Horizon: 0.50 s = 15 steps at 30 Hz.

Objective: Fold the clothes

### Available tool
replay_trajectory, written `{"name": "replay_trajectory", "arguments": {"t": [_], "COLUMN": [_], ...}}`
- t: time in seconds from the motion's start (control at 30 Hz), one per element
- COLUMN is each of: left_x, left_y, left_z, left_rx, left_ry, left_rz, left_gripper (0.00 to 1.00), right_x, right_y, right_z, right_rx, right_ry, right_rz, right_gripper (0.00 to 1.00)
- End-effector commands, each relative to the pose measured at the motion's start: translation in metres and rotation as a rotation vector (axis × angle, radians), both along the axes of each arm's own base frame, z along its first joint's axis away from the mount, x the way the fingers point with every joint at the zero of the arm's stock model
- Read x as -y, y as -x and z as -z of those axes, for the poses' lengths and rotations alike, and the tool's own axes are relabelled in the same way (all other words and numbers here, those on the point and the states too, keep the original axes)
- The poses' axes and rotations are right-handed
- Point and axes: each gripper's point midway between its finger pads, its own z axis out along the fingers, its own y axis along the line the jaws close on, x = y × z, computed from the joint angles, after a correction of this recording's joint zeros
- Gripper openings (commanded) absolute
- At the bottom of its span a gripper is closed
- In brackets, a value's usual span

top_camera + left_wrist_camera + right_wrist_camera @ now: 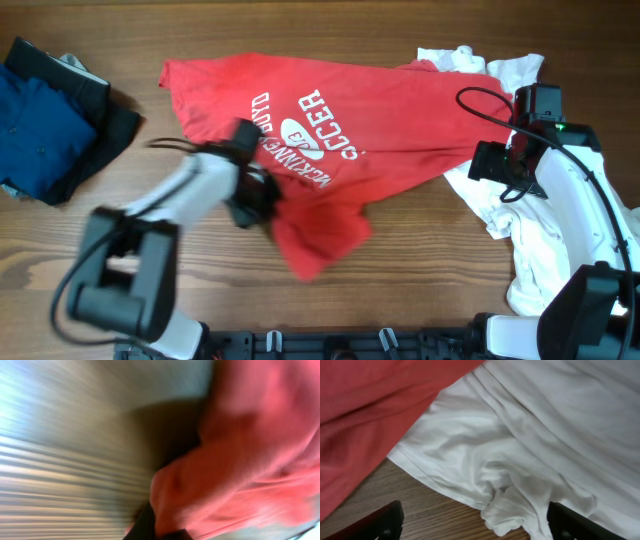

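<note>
The clothes, a red T-shirt (380,110) with white lettering, lie spread and wrinkled across the middle of the table. My left gripper (262,195) sits at the shirt's lower front edge. In the blurred left wrist view it (160,532) is shut on a bunch of the red fabric (250,460). My right gripper (474,163) hovers at the shirt's right end. In the right wrist view it (477,530) stands open well above the wood, with a white fold lying between its fingertips and the red cloth (370,410) off to the upper left.
A white garment (530,240) lies crumpled at the right, partly under the red shirt and under my right arm, and fills the right wrist view (530,435). A pile of blue and dark clothes (50,120) sits at the far left. Bare wooden table (400,290) shows at the front.
</note>
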Motion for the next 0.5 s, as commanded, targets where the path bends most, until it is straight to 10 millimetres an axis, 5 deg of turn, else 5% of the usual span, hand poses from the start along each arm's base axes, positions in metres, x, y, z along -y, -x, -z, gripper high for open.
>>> {"name": "replay_trajectory", "arguments": {"t": [0.0, 0.07, 0.17, 0.27, 0.33, 0.47], "left_x": [-0.085, -0.111, -0.127, -0.123, -0.120, -0.111], "left_y": [-0.031, -0.036, -0.034, -0.028, -0.027, -0.027], "left_z": [-0.027, -0.035, -0.039, -0.038, -0.038, -0.038], "left_rx": [0.126, 0.146, 0.160, 0.150, 0.142, 0.144], "left_ry": [-0.045, -0.007, 0.053, 0.052, 0.050, 0.052], "left_rz": [-0.218, -0.323, -0.340, -0.291, -0.277, -0.245], "left_gripper": [0.04, 0.04, 0.04, 0.04, 0.04, 0.04], "right_x": [-0.008, -0.010, -0.011, -0.012, -0.013, -0.020], "right_y": [0.000, -0.001, 0.002, 0.005, 0.006, 0.005], "right_z": [0.015, 0.024, 0.044, 0.062, 0.072, 0.086], "right_rx": [-0.040, -0.063, -0.128, -0.185, -0.206, -0.230], "right_ry": [-0.055, -0.069, -0.078, -0.089, -0.101, -0.144], "right_rz": [-0.031, -0.034, -0.033, -0.033, -0.040, -0.056], "right_gripper": [0.85, 0.83, 0.61, 0.47, 0.28, 0.25]}}
